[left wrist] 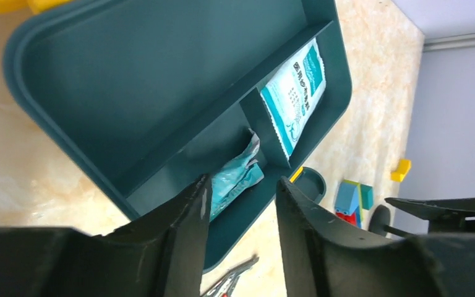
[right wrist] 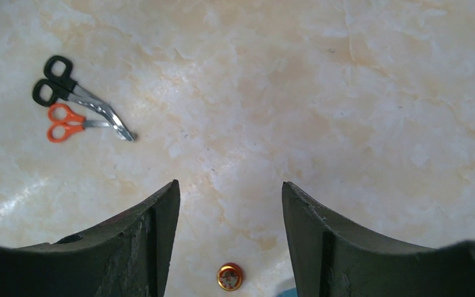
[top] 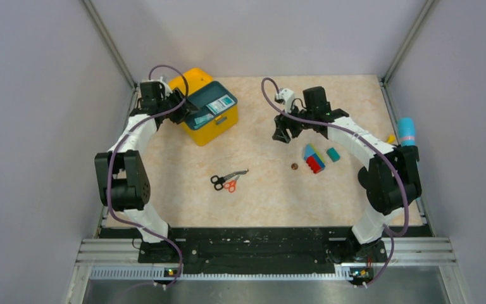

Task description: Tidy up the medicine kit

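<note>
Nearest me, two pairs of scissors (top: 228,180) lie loose on the tabletop (top: 266,202), with a copper disc (right wrist: 230,276) and coloured blocks (top: 314,159) further right, none yet packed. My right hand (right wrist: 229,184) hangs over bare tabletop beside them, fingers wide and empty, free to collect one, I judge. Farthest, at the far-left corner, my left hand (left wrist: 242,182) hovers half-open and empty over the teal tray (left wrist: 130,80) atop the yellow medicine kit (top: 218,126); a crumpled packet (left wrist: 247,164) and a flat sachet (left wrist: 294,93) fill two small compartments, and only the tray's walls crowd it.
</note>
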